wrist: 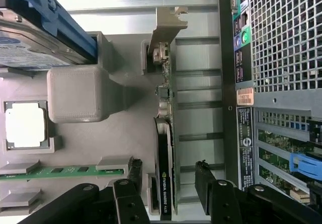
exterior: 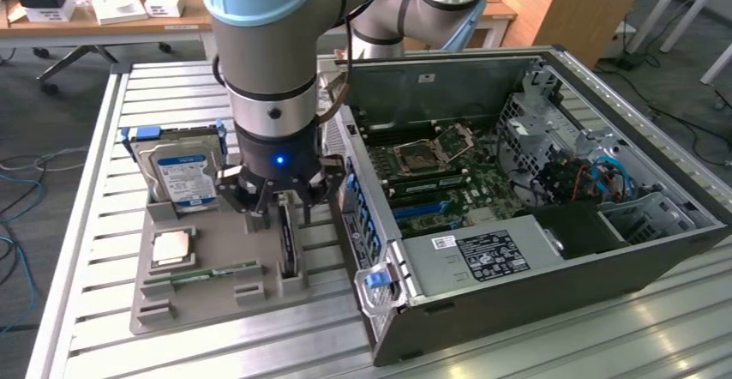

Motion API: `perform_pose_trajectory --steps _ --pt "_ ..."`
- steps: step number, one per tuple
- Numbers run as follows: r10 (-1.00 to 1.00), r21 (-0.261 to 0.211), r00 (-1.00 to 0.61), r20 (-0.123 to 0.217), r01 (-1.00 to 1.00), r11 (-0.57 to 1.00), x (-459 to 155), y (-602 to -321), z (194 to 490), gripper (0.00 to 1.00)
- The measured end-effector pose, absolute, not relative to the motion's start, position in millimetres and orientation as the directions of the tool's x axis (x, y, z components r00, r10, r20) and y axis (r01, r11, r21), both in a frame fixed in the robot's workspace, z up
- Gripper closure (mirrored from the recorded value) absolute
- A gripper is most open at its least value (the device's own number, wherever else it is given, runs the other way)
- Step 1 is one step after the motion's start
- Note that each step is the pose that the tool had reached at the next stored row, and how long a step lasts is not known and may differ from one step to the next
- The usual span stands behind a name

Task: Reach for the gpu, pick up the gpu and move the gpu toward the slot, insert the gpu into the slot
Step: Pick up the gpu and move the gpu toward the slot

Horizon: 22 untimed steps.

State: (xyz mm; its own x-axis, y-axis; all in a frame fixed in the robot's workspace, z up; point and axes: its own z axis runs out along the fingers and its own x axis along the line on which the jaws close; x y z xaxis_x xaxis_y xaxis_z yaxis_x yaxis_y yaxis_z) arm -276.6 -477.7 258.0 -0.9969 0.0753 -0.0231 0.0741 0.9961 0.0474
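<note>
The gpu [exterior: 287, 246] stands on edge in a slit of the grey holder [exterior: 212, 306], a thin green card with a dark heatsink. In the wrist view the gpu [wrist: 166, 148] runs lengthwise, its pale metal bracket [wrist: 169, 25] at the far end. My gripper [exterior: 281, 212] hangs right over the card and is open. One of the dark fingers [wrist: 135, 179] stands on each side of the gpu, apart from it. My gripper [wrist: 169, 181] holds nothing. The slot [exterior: 429, 210] is a long blue strip on the green motherboard [exterior: 458, 173] inside the open computer case.
On the holder stand a blue-labelled hard drive [exterior: 183, 173], a square silver chip [exterior: 171, 246] and a narrow green memory stick [exterior: 212, 273]. The case's rear wall [wrist: 271, 83] rises close beside the gpu. A blue latch [exterior: 375, 280] sits at the case's near corner.
</note>
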Motion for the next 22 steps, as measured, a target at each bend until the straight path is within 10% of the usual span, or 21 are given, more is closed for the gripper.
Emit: perform_pose_trajectory --steps 22 --pt "0.075 0.048 -0.997 -0.023 0.074 0.996 -277 -476 239 0.45"
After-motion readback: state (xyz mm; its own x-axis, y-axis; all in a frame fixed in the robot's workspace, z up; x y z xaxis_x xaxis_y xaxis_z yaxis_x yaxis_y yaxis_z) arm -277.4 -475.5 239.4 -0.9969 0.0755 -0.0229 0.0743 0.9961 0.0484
